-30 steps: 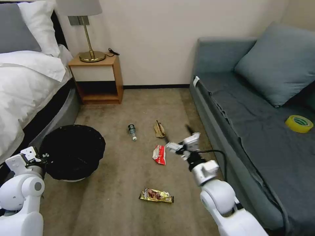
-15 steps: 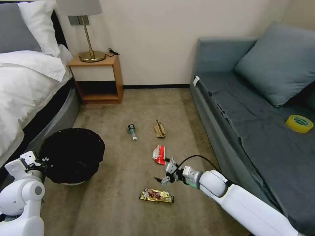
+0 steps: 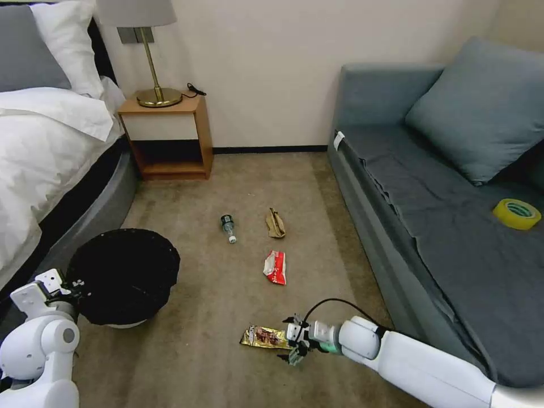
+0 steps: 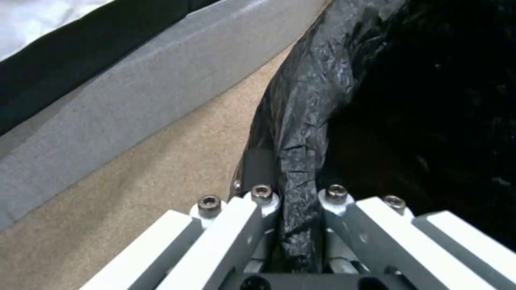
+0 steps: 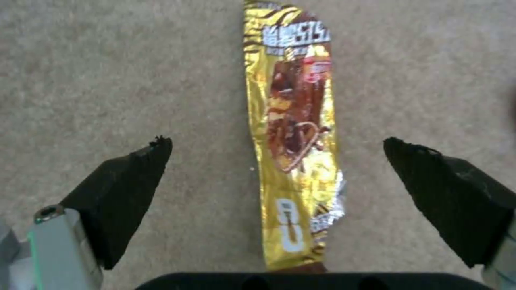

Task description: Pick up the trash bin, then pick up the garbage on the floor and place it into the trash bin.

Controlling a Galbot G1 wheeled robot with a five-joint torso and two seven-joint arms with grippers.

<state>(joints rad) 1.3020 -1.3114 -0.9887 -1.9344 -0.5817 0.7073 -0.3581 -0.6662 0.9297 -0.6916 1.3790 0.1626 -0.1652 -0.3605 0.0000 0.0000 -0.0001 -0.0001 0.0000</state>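
The trash bin (image 3: 122, 275), white with a black bag over its rim, is at the lower left. My left gripper (image 3: 71, 283) is shut on its rim (image 4: 322, 92), pinching the bag fold, as the left wrist view shows (image 4: 298, 193). The garbage lies on the carpet: a yellow-brown wrapper (image 3: 266, 336), a red-and-white wrapper (image 3: 276, 267), a brown paper bag (image 3: 275, 223) and a small bottle (image 3: 228, 227). My right gripper (image 3: 292, 343) is low at the right end of the yellow-brown wrapper (image 5: 293, 121). It is open (image 5: 277, 143), with one finger on each side of the wrapper.
A bed (image 3: 39, 147) runs along the left, and a wooden nightstand (image 3: 170, 136) with a lamp stands by the far wall. A grey-blue sofa (image 3: 442, 215) lines the right side with a yellow tape roll (image 3: 516, 213) on it. Open carpet lies between them.
My right arm has swung down and nearer, from beside the red-and-white wrapper to the yellow-brown wrapper. The left gripper and bin have shifted slightly nearer.
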